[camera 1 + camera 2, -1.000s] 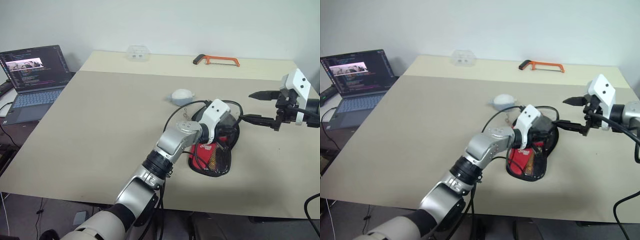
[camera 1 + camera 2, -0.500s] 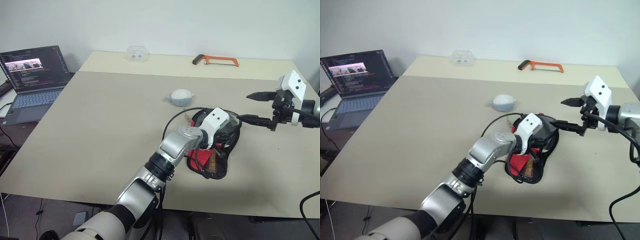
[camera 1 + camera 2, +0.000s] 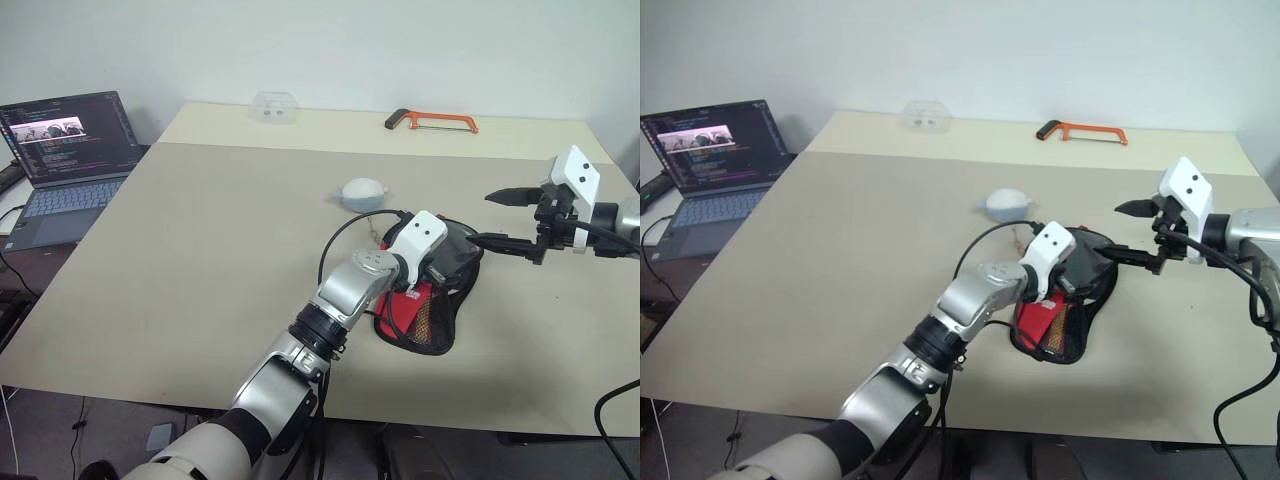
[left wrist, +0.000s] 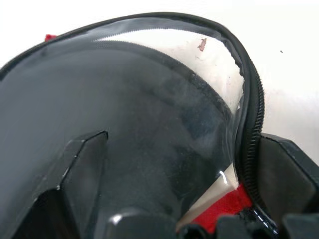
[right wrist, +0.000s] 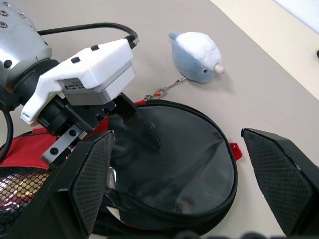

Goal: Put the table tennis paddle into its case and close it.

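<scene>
Case (image 3: 432, 290) lies flat near the desk's (image 3: 200, 260) front right part: red mesh end toward the robot, round black end away. Left pincer (image 5: 137, 124) sits low on the black end, fingers spread; one fingertip (image 5: 149, 132) rests on the fabric, and in its wrist view the zip edge runs just beside the other finger. It grips nothing. Right pincer (image 3: 503, 218) hovers just right of the case's round end, above the desk, fingers wide apart, empty, pointing toward the case. Paddle itself cannot be made out. Just beyond the case: small grey-blue plush toy (image 3: 362, 192), a short chain trailing toward the case. Far edge: orange hacksaw (image 3: 432, 122), clear plastic box (image 3: 276, 105). Off the desk's left side: open laptop (image 3: 68, 150).
</scene>
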